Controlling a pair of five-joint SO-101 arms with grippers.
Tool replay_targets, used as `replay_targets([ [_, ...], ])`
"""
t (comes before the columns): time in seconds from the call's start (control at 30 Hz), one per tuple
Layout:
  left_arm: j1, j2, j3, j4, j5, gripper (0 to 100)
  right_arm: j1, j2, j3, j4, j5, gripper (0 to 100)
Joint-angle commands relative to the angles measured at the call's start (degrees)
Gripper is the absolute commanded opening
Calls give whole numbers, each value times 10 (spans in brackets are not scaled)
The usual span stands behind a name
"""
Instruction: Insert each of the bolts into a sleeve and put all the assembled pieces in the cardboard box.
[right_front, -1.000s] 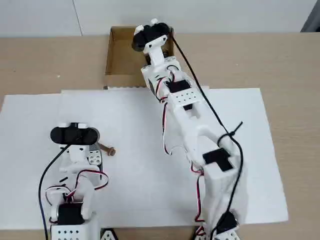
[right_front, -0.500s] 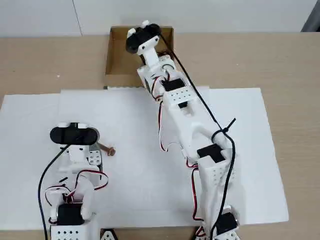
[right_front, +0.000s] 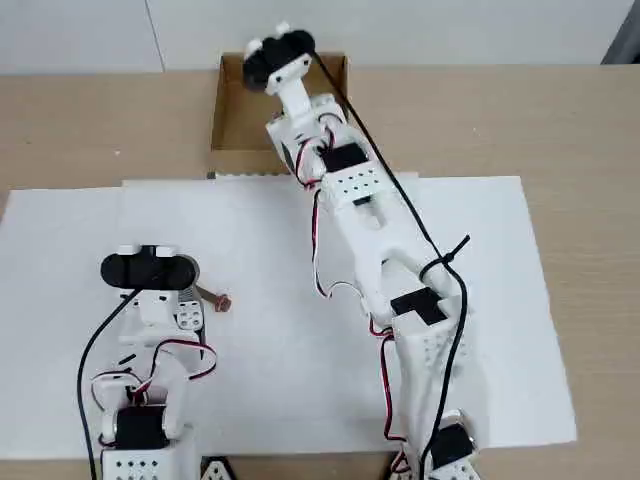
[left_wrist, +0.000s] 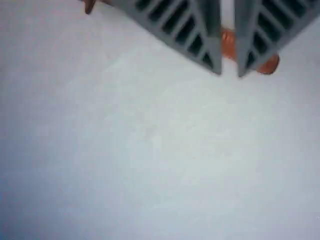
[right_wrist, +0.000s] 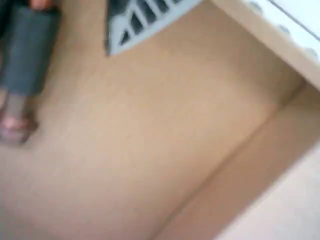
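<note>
Left wrist view: the left pincer (left_wrist: 228, 67) is nearly closed, with a thin slit between its jaws, and grips nothing. A copper bolt (left_wrist: 269, 64) lies on the paper (left_wrist: 150, 160) just beyond its tips, crossing behind both.

High view: that bolt juts out beside the left pincer. The right pincer (right_front: 272, 68) hangs over the box (right_front: 232, 115) on the desk (right_front: 580, 120).

Right wrist view: I cannot tell whether the right pincer is open or closed. Off to its side, inside the box, is a dark sleeve (right_wrist: 27, 55) with copper at both ends
</note>
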Motion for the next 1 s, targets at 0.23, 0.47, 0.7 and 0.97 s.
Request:
replay_targets([
  [0.23,-3,-5,-4,2,4,6,-4,-12,-279,251,3,154],
  [0.47,-3,-5,-4,2,4,6,-3,-10,-400,416,2,153],
  [0.7,-3,-5,-4,2,4,6,-18,-10,-486,586,-55,154],
  [0.97,-3,-5,-4,2,4,6,-17,-14,-532,650,-147,154],
])
